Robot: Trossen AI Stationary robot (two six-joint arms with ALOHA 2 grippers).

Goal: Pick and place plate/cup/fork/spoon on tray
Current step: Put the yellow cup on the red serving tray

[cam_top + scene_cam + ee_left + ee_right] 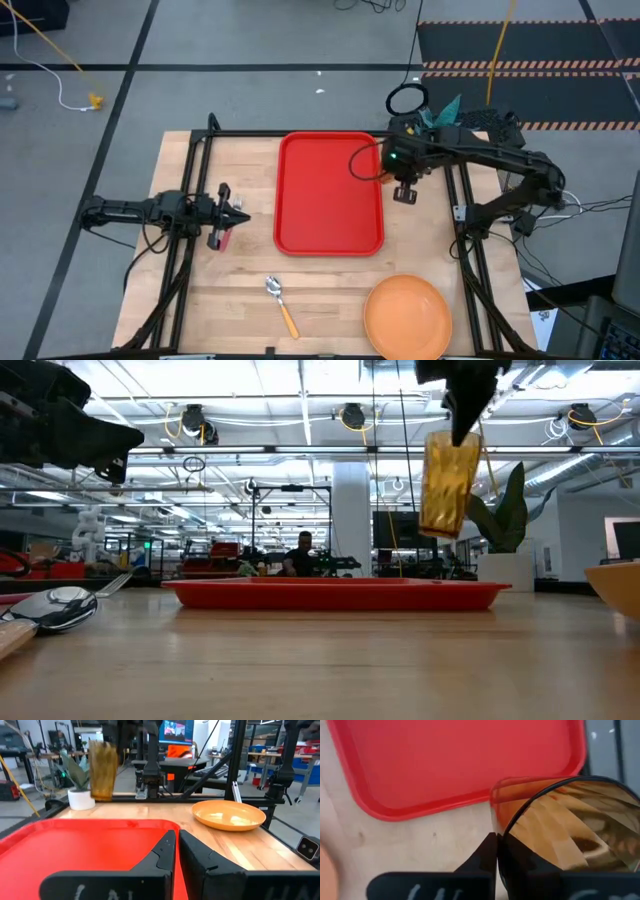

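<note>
Right gripper [462,422], clamped on the amber cup [447,484], hangs beside the red tray [330,192]. We see the left gripper [236,213] closed, empty.

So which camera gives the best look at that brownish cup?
The low view: the cup hangs in full side profile, pinched at its rim by the right claw. The left wrist view shows it farther off, the right wrist view only part of it, and the high view hides it under the arm.

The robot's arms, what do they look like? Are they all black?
Mostly, yes. Both arms are dark, thin and jointed, with black cables looping along them. The right arm has a small green light glowing near its wrist. The left gripper and the right gripper each end in two dark, blocky fingers.
</note>
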